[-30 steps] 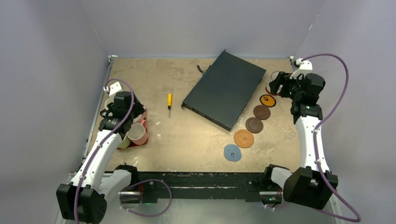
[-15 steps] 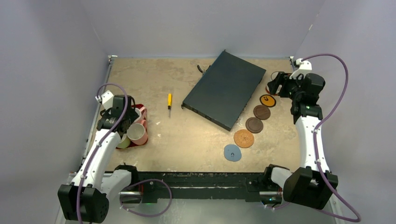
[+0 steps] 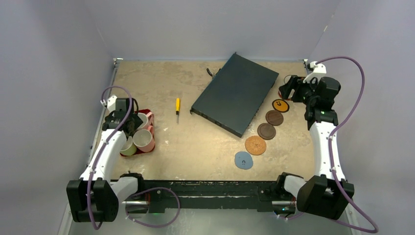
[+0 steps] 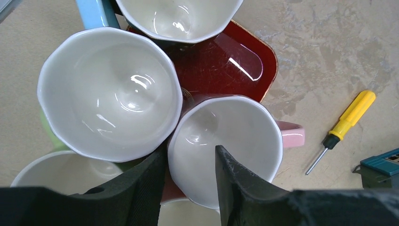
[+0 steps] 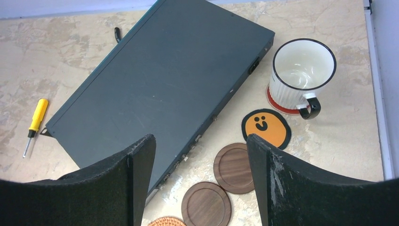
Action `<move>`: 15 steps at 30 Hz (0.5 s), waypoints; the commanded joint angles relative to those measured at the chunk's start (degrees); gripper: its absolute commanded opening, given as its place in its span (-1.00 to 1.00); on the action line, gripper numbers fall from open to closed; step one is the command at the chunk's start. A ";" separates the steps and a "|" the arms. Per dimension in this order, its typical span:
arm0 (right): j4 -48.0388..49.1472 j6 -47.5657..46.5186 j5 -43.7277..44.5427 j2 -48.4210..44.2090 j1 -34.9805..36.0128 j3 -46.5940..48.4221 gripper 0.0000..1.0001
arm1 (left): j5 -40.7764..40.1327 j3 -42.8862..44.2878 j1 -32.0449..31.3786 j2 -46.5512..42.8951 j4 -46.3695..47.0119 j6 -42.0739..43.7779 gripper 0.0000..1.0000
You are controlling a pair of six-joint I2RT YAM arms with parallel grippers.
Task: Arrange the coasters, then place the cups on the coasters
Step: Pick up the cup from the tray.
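Several cups with cream insides crowd a dark red tray (image 4: 235, 61) at the table's left. My left gripper (image 4: 190, 150) hangs over the pink cup (image 4: 244, 127). One finger is outside its wall, the other inside, with a gap still showing. In the top view the left gripper (image 3: 131, 126) covers part of the cluster. On the right, the orange (image 5: 266, 128), two dark brown (image 5: 234, 168) (image 5: 206, 205), cork (image 3: 255, 145) and blue-grey (image 3: 243, 160) coasters lie in a curved row. A white ribbed cup (image 5: 301, 70) stands on the red coaster (image 5: 277, 104). My right gripper (image 5: 200, 139) is open and empty above them.
A flat dark box (image 3: 235, 93) lies at an angle in the middle back, close to the coaster row. A yellow screwdriver (image 3: 177, 106) lies between the box and the tray. Grey walls close in the table on the left, back and right.
My left gripper has shifted towards the near left over the cups and its jaws have narrowed around the pink cup's rim. The right arm has barely moved.
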 commanded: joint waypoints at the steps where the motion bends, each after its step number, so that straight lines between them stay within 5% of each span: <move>1: 0.89 0.72 -1.10 -0.77 0.04 1.37 0.49 | 1.65 -0.96 0.98 1.56 2.56 2.62 -0.25; 10: 0.28 0.55 -1.10 -1.28 0.06 1.80 0.52 | 3.30 -2.98 1.23 5.16 4.56 4.18 -0.36; 15: 0.17 0.61 -1.04 -1.39 0.11 1.90 0.53 | 2.82 -3.31 1.20 5.01 5.05 4.54 -0.78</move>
